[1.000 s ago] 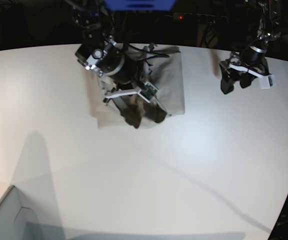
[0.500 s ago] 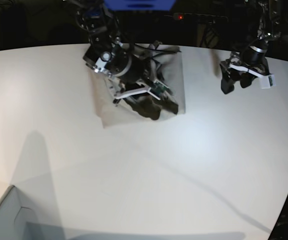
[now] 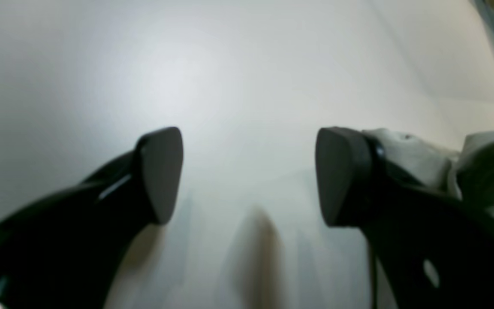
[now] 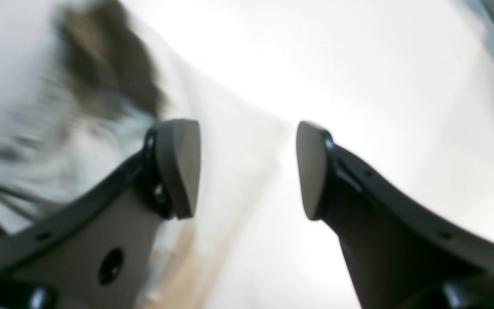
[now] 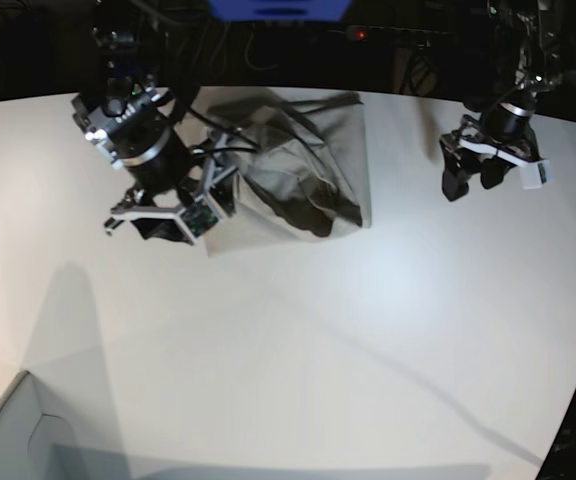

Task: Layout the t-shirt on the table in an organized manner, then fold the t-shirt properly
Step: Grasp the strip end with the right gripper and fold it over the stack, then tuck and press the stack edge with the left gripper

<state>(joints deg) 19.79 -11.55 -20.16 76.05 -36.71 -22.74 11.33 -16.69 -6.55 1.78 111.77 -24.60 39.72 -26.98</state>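
Right wrist view | t-shirt (image 4: pixel 58 107) blurred | right tool (image 4: pixel 247 167) parted, empty

No readable text here, folks: nothing legible on the t-shirt (image 5: pixel 298 165), nothing on the tabletop (image 5: pixel 368 340).

We see two black arms, each ending in a left gripper (image 5: pixel 479 172) or right gripper (image 5: pixel 164 222) with glossy black curved fingers that carry flat, matte dark-grey pads (image 3: pixel 161 171) on their inner faces, rounded at the tips. Behind the jaws of each sits a white bracket with a small camera module (a green circuit board shows on the right one), and behind that a thick black-and-silver cylindrical wrist with thin black cables looping off it. The right fingers (image 4: pixel 174 167) show small round holes along their flanks below the pads.
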